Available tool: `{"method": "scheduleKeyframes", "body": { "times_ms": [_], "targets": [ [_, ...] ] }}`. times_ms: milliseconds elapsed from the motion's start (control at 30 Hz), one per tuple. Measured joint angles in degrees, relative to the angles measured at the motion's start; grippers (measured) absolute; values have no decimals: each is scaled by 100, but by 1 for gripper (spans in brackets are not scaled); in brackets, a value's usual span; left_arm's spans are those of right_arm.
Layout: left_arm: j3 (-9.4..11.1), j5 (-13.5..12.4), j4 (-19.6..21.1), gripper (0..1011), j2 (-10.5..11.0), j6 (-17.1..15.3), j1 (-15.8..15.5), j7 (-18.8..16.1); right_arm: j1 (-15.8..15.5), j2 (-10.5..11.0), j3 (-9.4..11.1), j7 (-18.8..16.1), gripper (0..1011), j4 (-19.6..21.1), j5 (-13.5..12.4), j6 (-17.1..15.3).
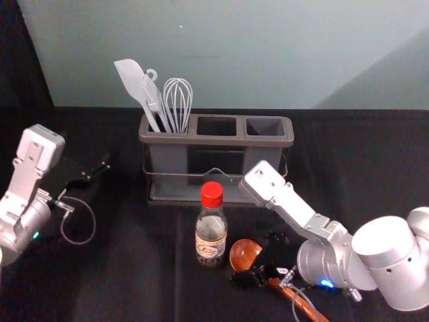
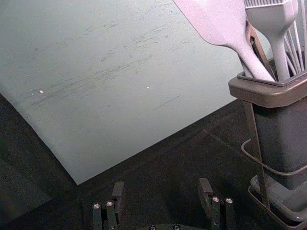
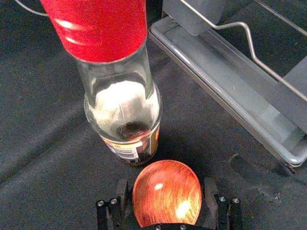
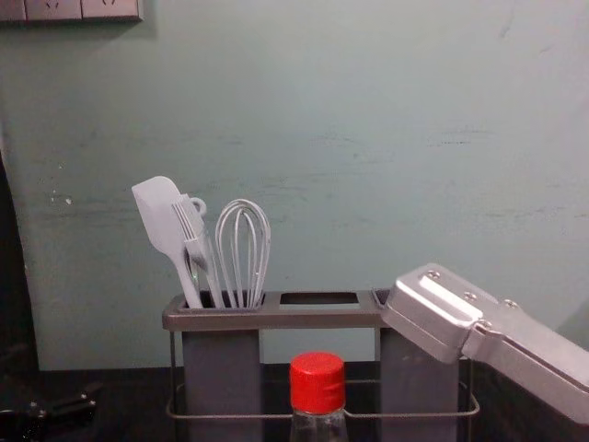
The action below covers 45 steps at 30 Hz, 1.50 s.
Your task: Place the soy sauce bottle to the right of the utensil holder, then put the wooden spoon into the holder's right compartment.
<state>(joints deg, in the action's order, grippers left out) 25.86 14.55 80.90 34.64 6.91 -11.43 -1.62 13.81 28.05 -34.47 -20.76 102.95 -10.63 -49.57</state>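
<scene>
1. The worktop (image 1: 134, 275) has a black cloth surface, softly creased near the bottle.
2. Behind it rises a pale grey-green wall (image 1: 234, 54), scuffed and finely scratched, with a slanting shadow at the head view's right.
3. Dark material (image 1: 20, 60) borders the wall at the left; the chest view has a socket panel (image 4: 55, 9) high on that side.
4. The grey utensil holder (image 1: 201, 140) stands near the wall, pale utensils (image 1: 143, 87) and a whisk (image 1: 178, 100) in its left compartment.
5. The soy sauce bottle (image 1: 211, 231), red-capped, stands upright before the holder's middle.
6. Just right of it lies the wooden spoon (image 1: 244, 255); the right tool (image 1: 253, 260) is there, spread wide, the spoon's bowl between its fingertips in the wrist view.
7. The left tool (image 1: 105, 163) is parked left of the holder, also wide.
</scene>
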Motion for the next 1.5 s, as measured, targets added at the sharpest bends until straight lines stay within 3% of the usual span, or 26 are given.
{"method": "scheduleKeyframes", "body": {
  "times_ms": [733, 1033, 1500],
  "targets": [
    [0, 0, 0, 1000, 0, 0, 0, 0, -41, -153, 91, -209, 1003, -122, 249, 1],
    [0, 0, 0, 1000, 0, 0, 0, 0, -110, -212, 212, -289, 847, -162, 279, 66],
    [0, 0, 0, 1000, 0, 0, 0, 0, -296, -188, 438, -394, 840, 17, 368, 63]
  ]
}}
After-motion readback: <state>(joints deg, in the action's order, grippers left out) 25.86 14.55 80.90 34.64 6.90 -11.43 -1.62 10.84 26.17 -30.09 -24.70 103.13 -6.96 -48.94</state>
